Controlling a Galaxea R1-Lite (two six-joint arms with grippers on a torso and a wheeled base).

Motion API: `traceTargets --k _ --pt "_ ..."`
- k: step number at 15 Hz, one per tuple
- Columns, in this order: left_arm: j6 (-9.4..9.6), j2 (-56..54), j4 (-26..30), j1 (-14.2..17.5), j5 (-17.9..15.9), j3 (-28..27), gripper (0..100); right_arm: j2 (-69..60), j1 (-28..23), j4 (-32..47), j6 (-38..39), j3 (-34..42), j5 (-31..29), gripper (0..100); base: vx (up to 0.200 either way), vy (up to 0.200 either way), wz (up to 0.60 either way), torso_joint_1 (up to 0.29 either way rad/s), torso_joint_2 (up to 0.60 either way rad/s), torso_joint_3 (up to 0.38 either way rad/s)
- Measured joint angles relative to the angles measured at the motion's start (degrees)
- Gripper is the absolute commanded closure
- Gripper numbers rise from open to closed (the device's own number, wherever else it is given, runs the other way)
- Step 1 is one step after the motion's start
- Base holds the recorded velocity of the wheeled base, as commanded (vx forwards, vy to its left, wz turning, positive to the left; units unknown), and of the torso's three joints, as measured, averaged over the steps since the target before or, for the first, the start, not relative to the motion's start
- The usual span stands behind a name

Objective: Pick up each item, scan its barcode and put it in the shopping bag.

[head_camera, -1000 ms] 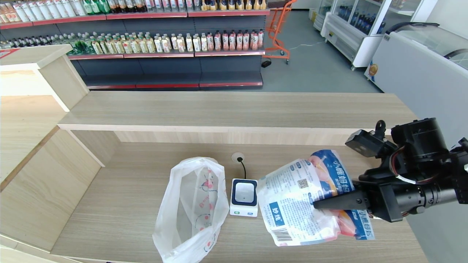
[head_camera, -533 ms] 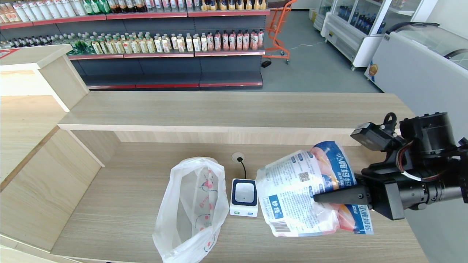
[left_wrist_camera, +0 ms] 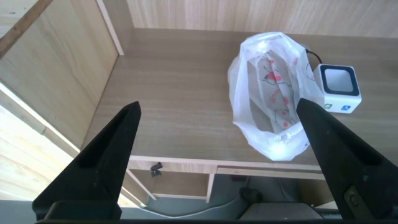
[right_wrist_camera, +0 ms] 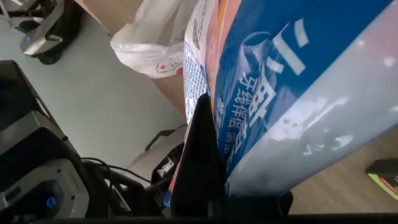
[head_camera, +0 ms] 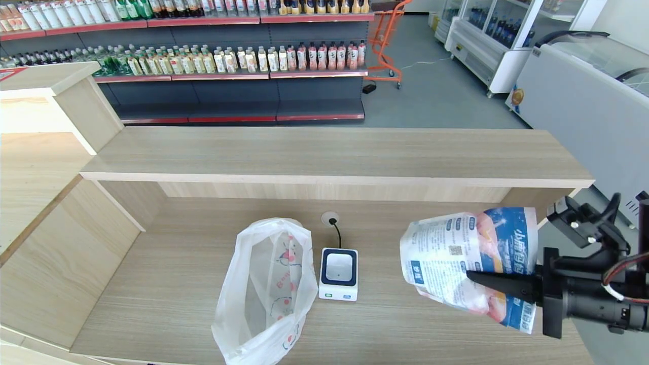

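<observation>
My right gripper is shut on a blue, white and pink packet of dental floss, held in the air above the counter's right end, to the right of the scanner. The same packet presses against one dark finger in the right wrist view. The small white barcode scanner with a dark window sits mid-counter, its cable running to a hole behind it. Just left of it stands the translucent white shopping bag, mouth open upward. My left gripper hangs open high above the counter, with the shopping bag and scanner below it.
The wooden counter has a raised ledge along its back and a side wall at the left. Stocked drink shelves and freezers stand across the aisle.
My right arm has swung the packet to the right, away from the scanner, and turned it so its barcode end no longer faces me. The bag and scanner have stayed put.
</observation>
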Motion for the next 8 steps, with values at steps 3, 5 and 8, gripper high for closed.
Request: traceTargets --k 3,5,8 --pt "0.0 0.0 0.0 0.0 0.0 0.0 0 -7.8 -2.6 0.6 -9.1 8.6 -1.7 100 0.0 0.0 0.0 0.0 0.0 0.0" --pt "0.45 0.0 0.0 0.0 -0.1 0.0 0 -11.7 -4.6 2.7 -9.5 11.3 -4.3 100 0.0 0.0 0.0 0.0 0.0 0.0" --pt "0.52 0.0 0.0 0.0 -0.1 0.0 0 -16.0 -5.4 6.5 -8.8 11.9 -5.9 100 0.0 0.0 0.0 0.0 0.0 0.0"
